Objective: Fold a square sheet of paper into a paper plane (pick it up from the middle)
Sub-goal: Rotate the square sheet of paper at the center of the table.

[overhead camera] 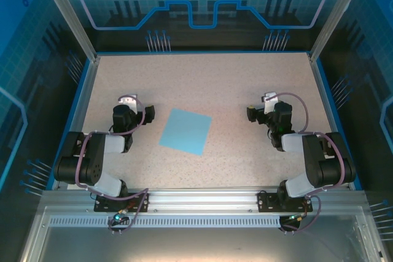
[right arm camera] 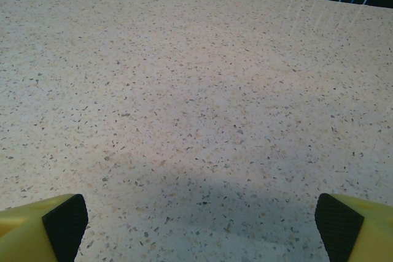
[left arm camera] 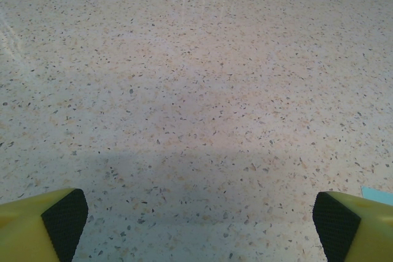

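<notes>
1. the speckled table [overhead camera: 202, 78], edged by a blue rim, carries the square sheet of paper [overhead camera: 185, 131]. it lies flat and unfolded, a touch toward 6 o'clock of centre and turned slightly askew.
2. the left arm [overhead camera: 92, 157] sits at the sheet's 9 o'clock and the right arm [overhead camera: 313, 164] at its 3 o'clock, both apart from it.
3. the left gripper [left arm camera: 199, 228] has its jaws spread wide over bare table. its yellow fingers with black pads [left arm camera: 64, 220] are cut off by the frame.
4. the right gripper [right arm camera: 199, 228] is just as wide, with bare table between its tips.
5. in the left wrist view, a sliver of the sheet's blue corner peeks in at 4 o'clock, mostly cut off.
</notes>
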### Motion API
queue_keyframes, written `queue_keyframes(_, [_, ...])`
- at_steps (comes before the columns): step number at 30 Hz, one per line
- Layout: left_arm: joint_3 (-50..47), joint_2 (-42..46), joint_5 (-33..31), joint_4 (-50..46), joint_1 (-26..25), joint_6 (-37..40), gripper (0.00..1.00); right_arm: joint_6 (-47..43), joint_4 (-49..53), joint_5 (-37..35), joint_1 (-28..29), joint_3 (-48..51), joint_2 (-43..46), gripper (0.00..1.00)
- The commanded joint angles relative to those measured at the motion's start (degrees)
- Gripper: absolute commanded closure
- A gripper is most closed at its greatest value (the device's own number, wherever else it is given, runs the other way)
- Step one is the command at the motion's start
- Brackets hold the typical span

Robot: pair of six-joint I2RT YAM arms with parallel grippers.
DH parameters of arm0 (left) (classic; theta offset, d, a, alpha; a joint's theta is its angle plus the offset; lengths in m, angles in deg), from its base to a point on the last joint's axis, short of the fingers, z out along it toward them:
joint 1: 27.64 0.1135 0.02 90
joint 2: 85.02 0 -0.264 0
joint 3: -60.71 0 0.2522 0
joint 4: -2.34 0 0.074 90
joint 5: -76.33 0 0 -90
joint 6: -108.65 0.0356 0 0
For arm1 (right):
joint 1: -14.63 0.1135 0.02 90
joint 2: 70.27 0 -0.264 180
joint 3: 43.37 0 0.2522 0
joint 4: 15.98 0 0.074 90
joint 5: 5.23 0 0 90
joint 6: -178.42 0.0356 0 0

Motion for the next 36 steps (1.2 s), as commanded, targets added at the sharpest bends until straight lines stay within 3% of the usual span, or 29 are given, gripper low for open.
queue_keyframes(1, [1.35,0.31,0.94,1.04,-0.01,1.06,0.02,0.12,-0.74,1.30,-1.38,-1.05,0.12,0.01])
queue_keyframes(6, [4.91,3.79,1.63,-8.28,-0.03,1.06,0.02,-1.01,6.83,-0.55,0.09,-3.54,3.43,0.05])
queue_keyframes(9, [2.78,7.57,0.97,-8.24,-0.05,0.22,0.02,1.72,23.30,-1.78,0.84,-9.28,8.37,0.06])
queue_keyframes(13, [3.01,18.68,0.59,-19.13,0.05,-5.42,0.01,7.10,39.63,-1.87,2.02,-13.02,15.20,0.01])
queue_keyframes(15, [5.49,24.54,0.49,-28.70,0.07,-9.72,0.01,8.92,52.83,4.13,2.20,-18.16,17.23,0.00])
queue_keyframes(18, [8.41,30.71,-1.11,-40.90,0.13,-19.73,0.01,15.92,63.34,10.83,2.26,-24.16,17.92,0.01])
queue_keyframes(19, [8.85,31.86,-1.70,-43.85,0.26,-22.50,0.02,17.21,64.56,13.31,2.15,-24.74,18.02,0.01])
queue_keyframes(23, [9.31,35.16,7.04,-50.46,0.48,-28.20,0.02,22.35,64.90,26.88,3.48,-24.50,15.21,0.01])
queue_keyframes(29, [8.31,35.14,19.94,-53.69,-1.97,-30.17,0.01,22.02,74.55,11.79,20.07,-31.09,10.34,0.02])
queue_keyframes(33, [9.57,30.86,18.73,-58.05,-9.77,-27.00,0.01,24.63,76.45,6.68,28.95,-34.60,4.71,0.05])
queue_keyframes(36, [8.12,27.79,18.67,-55.98,-12.90,-28.51,0.01,26.74,76.21,5.18,34.73,-38.20,-1.23,0.06])
